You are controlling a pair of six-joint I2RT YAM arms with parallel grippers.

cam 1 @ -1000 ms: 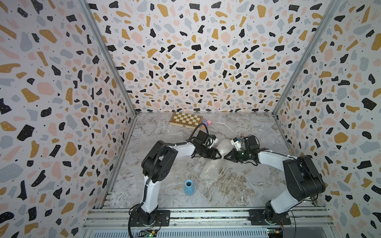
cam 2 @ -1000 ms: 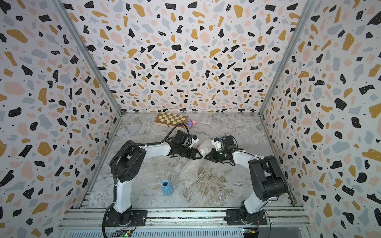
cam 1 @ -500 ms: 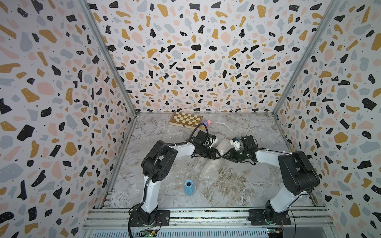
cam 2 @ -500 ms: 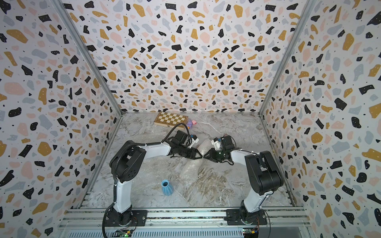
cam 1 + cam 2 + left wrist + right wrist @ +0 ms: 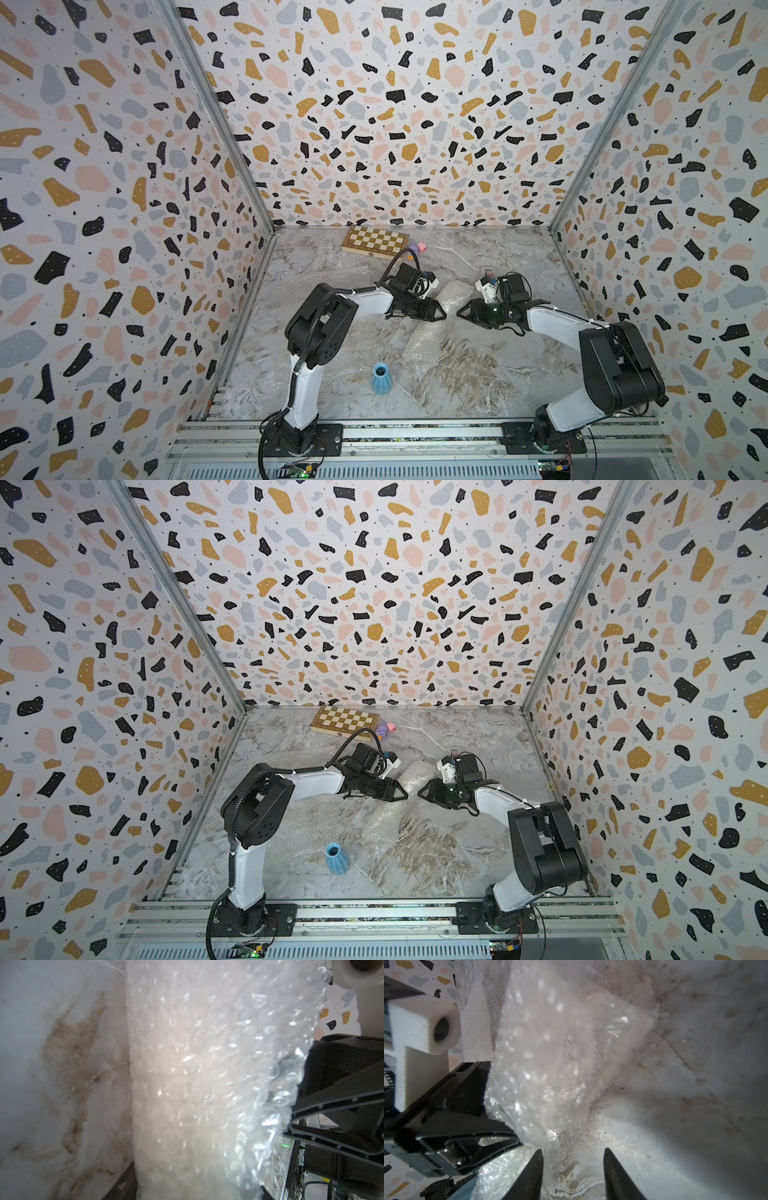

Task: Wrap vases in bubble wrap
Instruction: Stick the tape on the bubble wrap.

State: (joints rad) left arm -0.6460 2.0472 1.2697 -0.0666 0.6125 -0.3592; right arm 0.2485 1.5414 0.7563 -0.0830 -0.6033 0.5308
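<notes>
Right wrist view: my right tool (image 5: 573, 1167) gapes, gripping nothing; left tool (image 5: 504, 1103) clamps the bubble-wrap bundle (image 5: 560, 1053) lying on the bench (image 5: 706, 1064). Bubble wrap (image 5: 207, 1084) looks soft and slippery, so I'd pinch a loose end.

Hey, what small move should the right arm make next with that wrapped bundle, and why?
Probably draw the right gripper back from the wrapped bundle: its jaws stand open, gripping nothing, the left gripper clamps the bundle, and the blue vase stands unwrapped.
</notes>
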